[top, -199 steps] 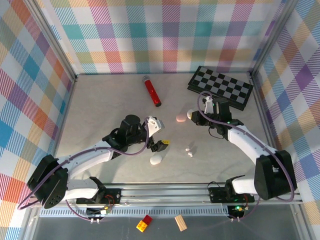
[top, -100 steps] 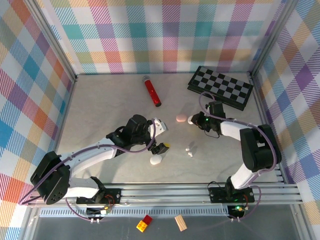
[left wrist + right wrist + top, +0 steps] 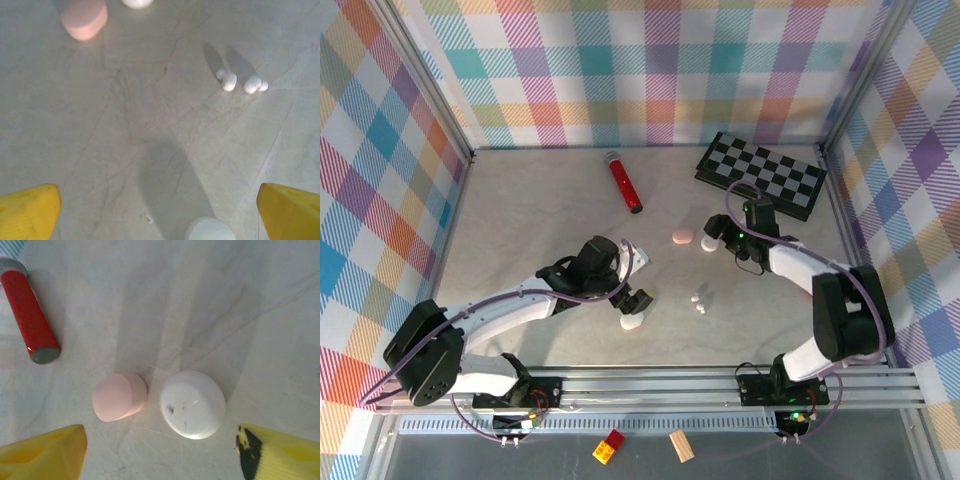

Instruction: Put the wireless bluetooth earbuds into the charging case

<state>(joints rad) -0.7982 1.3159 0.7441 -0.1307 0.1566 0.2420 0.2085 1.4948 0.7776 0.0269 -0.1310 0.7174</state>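
Just right of the pink case (image 3: pixel 120 396) lies a white case (image 3: pixel 192 404); the right tool (image 3: pixel 160 455) hangs over both, fingers spread wide, holding nothing. Nearer the arm bases than the pink case, the earbuds (image 3: pixel 230 81) lie loose on the desk (image 3: pixel 520 220). Further near-left, the left tool (image 3: pixel 160 212) gapes wide and empty above a second white case (image 3: pixel 210 232).

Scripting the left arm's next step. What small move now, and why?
Probably ease the left gripper down and close on the white case: its fingers are spread wide and empty, the case lies between them at the wrist view's near edge, and the earbuds lie loose farther ahead.
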